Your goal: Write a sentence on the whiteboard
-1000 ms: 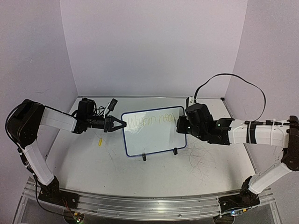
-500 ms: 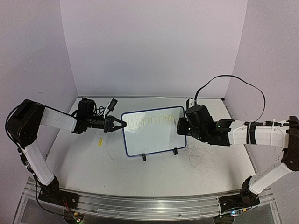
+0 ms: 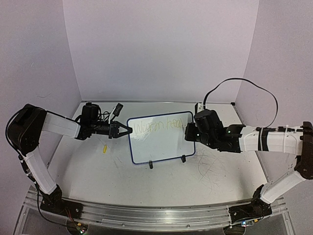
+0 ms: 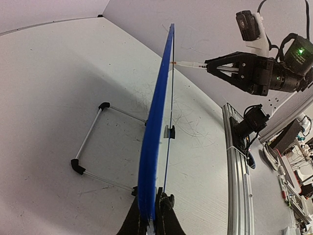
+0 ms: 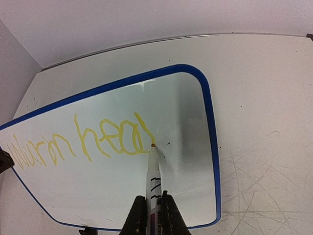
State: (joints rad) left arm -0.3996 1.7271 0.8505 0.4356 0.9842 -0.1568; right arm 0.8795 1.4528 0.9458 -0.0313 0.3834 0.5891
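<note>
The whiteboard [image 3: 161, 139] stands tilted on its two black feet mid-table; it also shows face-on in the right wrist view [image 5: 186, 161] and edge-on in the left wrist view [image 4: 155, 122]. My left gripper [image 3: 126, 130] [image 4: 150, 218] is shut on the board's left blue edge. My right gripper [image 3: 188, 131] [image 5: 150, 208] is shut on a white marker [image 5: 153, 171] whose tip touches the board. The sentence [image 5: 80, 139] is yellow writing on one line, two words, the tip at the end of the second word; it also shows faintly in the top view [image 3: 157, 126].
A small yellow marker cap [image 3: 104, 148] lies on the table left of the board. Grey scribble marks [image 3: 210, 169] cover the tabletop right of it. The board's wire stand [image 4: 93, 147] sticks out behind it. Purple walls enclose the table.
My right gripper has shifted slightly at the board's upper right as the marker draws the end of the second word. The left arm has not moved.
</note>
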